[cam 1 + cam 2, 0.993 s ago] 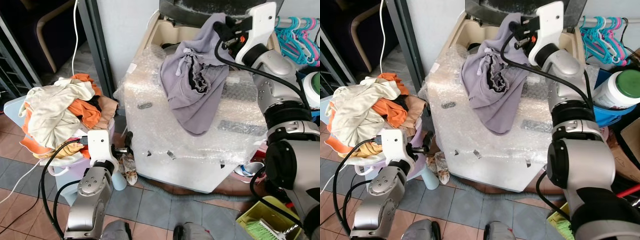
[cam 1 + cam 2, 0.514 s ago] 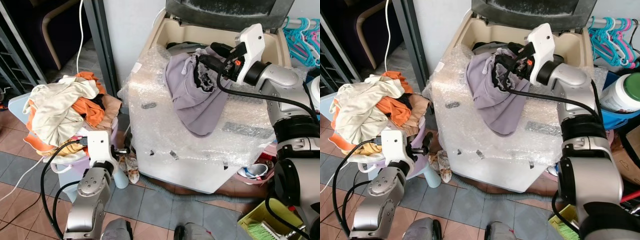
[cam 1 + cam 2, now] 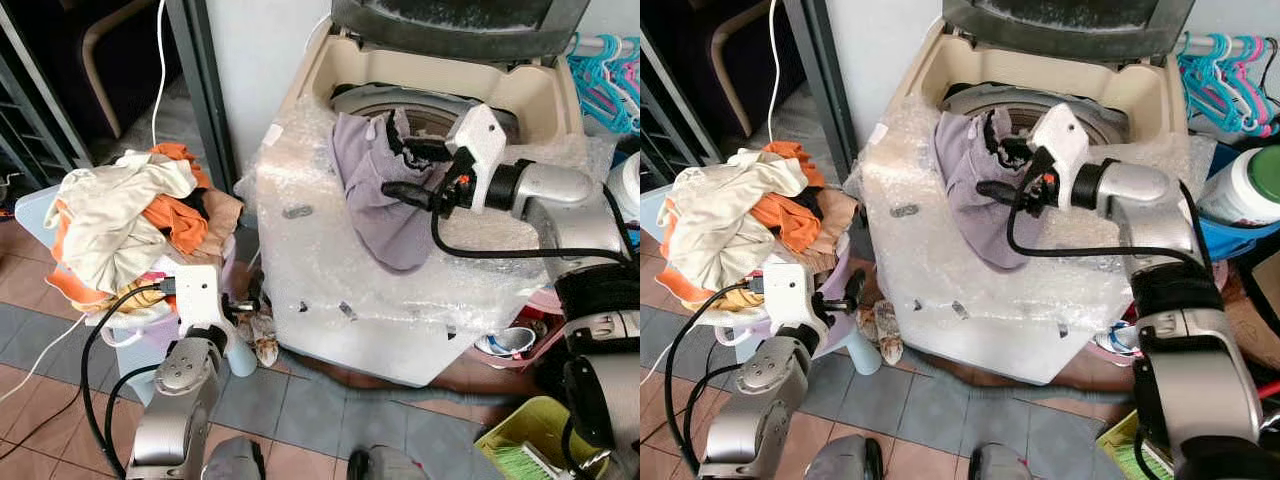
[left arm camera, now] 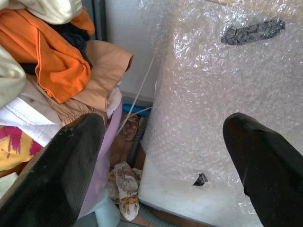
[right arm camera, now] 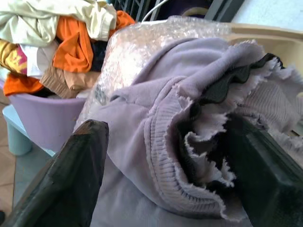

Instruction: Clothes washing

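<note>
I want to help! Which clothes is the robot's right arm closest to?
The purple garment draped over the washer's edge, right by the right gripper. The orange-and-cream pile sits far left.

Washing machine [image 3: 350,300] wrapped in bubble wrap [image 3: 300,250], lid up, with a purple garment [image 3: 385,200] draped over its top edge. Tiled floor [image 3: 300,420] underneath, hose [image 3: 340,385] lying along it.

Crumpled lavender garment [image 3: 385,195] draped over open bubble-wrapped washing machine's [image 3: 330,290] front rim.
</note>
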You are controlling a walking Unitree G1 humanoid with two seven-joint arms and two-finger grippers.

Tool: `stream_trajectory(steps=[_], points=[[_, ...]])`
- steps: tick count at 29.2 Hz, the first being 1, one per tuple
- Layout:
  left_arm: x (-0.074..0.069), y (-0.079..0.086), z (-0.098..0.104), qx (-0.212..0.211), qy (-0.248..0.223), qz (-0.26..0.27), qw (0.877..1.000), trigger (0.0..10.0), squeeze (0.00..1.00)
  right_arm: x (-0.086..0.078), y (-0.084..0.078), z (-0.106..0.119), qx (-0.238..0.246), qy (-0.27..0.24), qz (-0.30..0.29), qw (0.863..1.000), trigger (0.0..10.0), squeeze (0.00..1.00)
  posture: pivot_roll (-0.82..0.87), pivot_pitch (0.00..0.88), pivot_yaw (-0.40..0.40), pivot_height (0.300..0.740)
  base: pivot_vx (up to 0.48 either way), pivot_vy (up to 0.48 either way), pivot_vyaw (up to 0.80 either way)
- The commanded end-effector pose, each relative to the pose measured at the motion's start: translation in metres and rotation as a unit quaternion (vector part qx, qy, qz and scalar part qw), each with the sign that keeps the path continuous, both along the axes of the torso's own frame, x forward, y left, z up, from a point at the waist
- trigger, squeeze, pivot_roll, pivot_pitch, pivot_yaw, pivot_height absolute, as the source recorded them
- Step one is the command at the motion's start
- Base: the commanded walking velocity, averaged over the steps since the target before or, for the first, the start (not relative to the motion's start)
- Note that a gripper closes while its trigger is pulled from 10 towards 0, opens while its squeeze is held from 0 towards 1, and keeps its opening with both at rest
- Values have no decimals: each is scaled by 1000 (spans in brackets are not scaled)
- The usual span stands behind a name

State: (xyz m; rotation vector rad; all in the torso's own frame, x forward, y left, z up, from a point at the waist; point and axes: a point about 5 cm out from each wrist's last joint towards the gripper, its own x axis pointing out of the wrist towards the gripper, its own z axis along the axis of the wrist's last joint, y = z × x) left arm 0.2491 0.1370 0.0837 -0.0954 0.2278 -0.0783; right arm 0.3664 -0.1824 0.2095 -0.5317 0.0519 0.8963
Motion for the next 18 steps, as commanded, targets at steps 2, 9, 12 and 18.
stream_trajectory(steps=[2, 9, 12, 18], points=[[2, -1, 0, 6, 3, -5, 1000, 10000, 0, 9, -4, -12, -62, -37, -70, 995, 0, 1000, -4, 66, -22, 740, 0, 0, 0], [3, -2, 1, 9, 0, -5, 1000, 10000, 0, 20, -2, -3, -27, -80, -131, 988, 0, 392, 3, 59, -24, 740, 0, 0, 0], [4, -2, 1, 9, 0, -4, 1000, 10000, 0, 25, -2, 0, 3, -77, -147, 986, 0, 0, 1, 56, -25, 740, 0, 0, 0], [6, -2, 1, 10, -1, -3, 1000, 10000, 0, 37, -14, 17, 75, -52, -221, 971, 0, 0, -2, 49, -31, 740, 0, 0, 0]])
